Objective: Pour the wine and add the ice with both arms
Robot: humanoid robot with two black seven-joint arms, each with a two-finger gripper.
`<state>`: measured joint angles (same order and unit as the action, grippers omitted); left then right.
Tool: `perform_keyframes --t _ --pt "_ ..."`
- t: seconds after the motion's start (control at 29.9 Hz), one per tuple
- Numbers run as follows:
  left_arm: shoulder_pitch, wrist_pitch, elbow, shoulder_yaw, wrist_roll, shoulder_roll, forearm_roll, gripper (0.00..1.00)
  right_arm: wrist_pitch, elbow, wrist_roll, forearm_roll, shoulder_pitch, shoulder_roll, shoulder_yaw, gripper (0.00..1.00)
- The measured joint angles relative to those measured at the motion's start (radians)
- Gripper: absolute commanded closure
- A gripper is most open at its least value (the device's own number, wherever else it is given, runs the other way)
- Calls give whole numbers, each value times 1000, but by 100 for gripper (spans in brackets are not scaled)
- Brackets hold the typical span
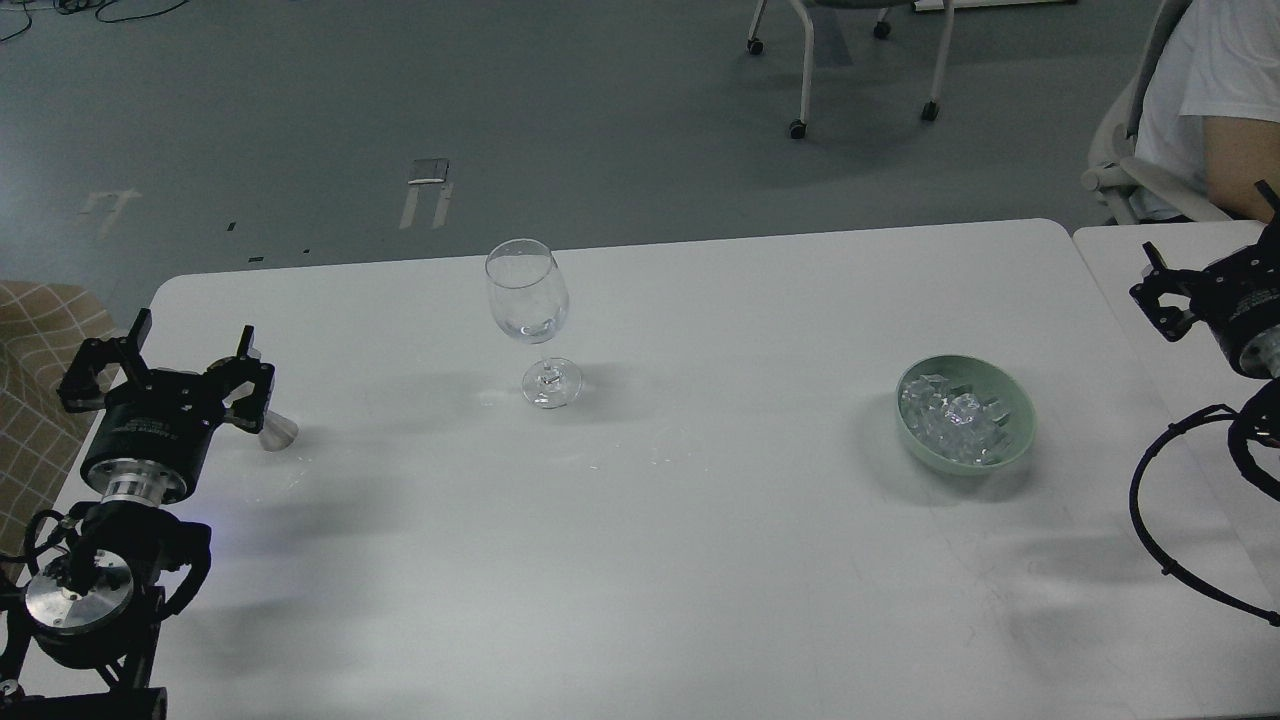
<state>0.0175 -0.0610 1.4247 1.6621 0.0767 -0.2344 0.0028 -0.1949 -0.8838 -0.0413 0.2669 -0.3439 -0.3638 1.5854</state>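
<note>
A clear wine glass (527, 300) stands upright at the table's back middle, and I see no wine. The ice (950, 415), several small clear cubes, lies in a pale green bowl (1012, 440) at the right. My left gripper (178, 352) is open at the left edge of the table, with nothing between its fingers. A small silver metal cup (279, 432) stands just right of it, partly hidden by one finger (250, 380). My right gripper (1215, 255) is open at the far right, cut off by the view's edge, well apart from the bowl.
The white table (700, 560) has a seam to a second table at the right. A person in white sits at the back right in a chair (1120, 175). A checked seat (40, 330) is left of the table. Black cable (1140, 500) loops under my right arm.
</note>
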Motion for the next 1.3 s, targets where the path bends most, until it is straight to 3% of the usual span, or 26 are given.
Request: perform_keyframes --t 0.27,0.53,0.8,1.0,1.14,1.24,1.3 --pt "-136 96 17 -18 3 -83 17 9 -10 -40 4 0 0 -8 2 0" --pt "-276 109 9 -162 -3 -273 52 2 -22 -90 4 0 21 -12 0 0" --pt "-430 136 -64 -193 0 -307 61 4 -46 -94 3 1 19 -12 -2 0" --pt "-550 133 -167 -232 -20 -307 98 4 -52 -113 3 1 29 -2 -5 0" --pt "-562 125 -226 -233 -24 -303 146 4 -51 -129 3 0 39 -1 -5 0" --pt "-550 80 -234 -233 -44 -303 155 3 -51 -134 3 0 40 -2 -4 0" --pt "-537 9 -239 -234 -74 -307 162 3 -51 -135 3 1 40 -6 -3 0"
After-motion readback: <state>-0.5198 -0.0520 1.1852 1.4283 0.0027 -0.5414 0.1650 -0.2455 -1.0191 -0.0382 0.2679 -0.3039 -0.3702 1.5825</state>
